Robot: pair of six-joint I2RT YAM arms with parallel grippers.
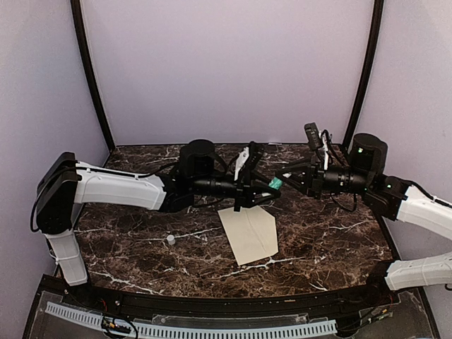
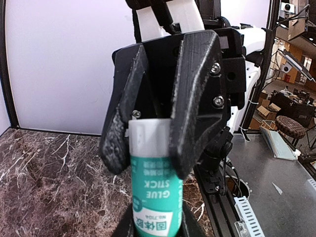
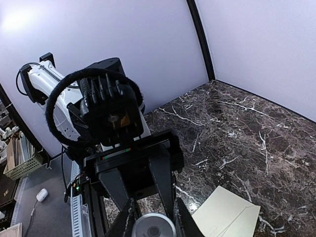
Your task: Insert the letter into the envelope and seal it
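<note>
Over the middle of the dark marble surface (image 1: 332,240) the two arms meet nose to nose, sharing a glue stick (image 1: 274,183). The left gripper (image 1: 247,189) has its jaws narrow on the teal barrel, and the right gripper (image 1: 286,178) has its jaws part open around the white end. The envelope (image 1: 251,233) lies flat and free on the surface just below them, near the front edge. No separate letter shows, so it may already be inside, though I cannot tell. The envelope is thin, light paper and will likely skate on the polished stone and buckle if pushed edge-on, so it is best pinned flat near a corner or taken by the flap edge. The stick is stiff, smooth plastic, safest gripped round the barrel. Only the left wrist view shows the label. Only the top view shows a small white cylinder (image 1: 170,239), perhaps the cap, lying well left of the envelope.
</note>
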